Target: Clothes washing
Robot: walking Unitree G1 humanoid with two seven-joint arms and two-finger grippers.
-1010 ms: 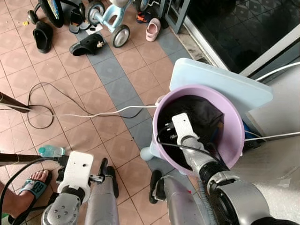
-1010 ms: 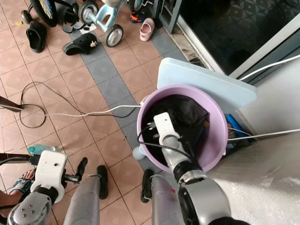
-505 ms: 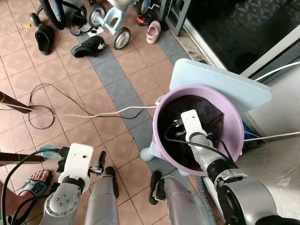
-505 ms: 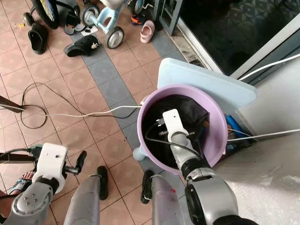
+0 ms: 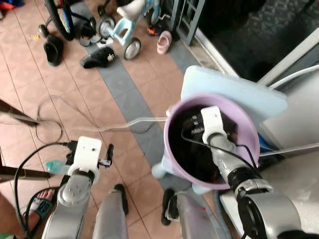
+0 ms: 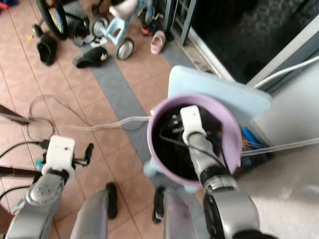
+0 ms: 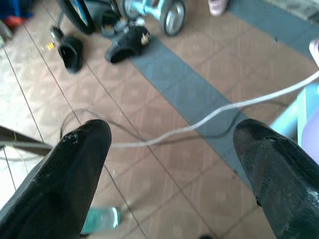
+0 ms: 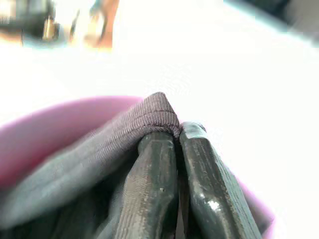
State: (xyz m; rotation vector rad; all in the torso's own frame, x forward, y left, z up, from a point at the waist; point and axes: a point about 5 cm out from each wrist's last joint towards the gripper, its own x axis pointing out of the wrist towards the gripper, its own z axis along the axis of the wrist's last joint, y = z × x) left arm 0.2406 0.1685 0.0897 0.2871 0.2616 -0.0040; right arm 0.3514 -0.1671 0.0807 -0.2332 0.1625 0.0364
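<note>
R gripper (image 8: 177,137): fingers pinch grey garment (image 8: 89,159) hem, fold pointing up.
Basin (image 5: 249,130): purple, rim near 12 o'clock.
L gripper (image 7: 169,149): fingers wide, over tiled floor (image 7: 199,184).

Both head views are kinda smeared. The tricycle (image 5: 127,20) and the bike wheel (image 5: 59,17) get chopped off at the top edge. A person's foot (image 5: 37,206) is cut by the left edge. Right wrist view's background is totally blown out white.

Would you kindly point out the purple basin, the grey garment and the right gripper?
purple basin (image 5: 251,130): left eye view, bare right rim.
grey garment (image 8: 99,144): right wrist view, ribbed fold.
right gripper (image 8: 177,130): right wrist view, between the fingertips.
</note>
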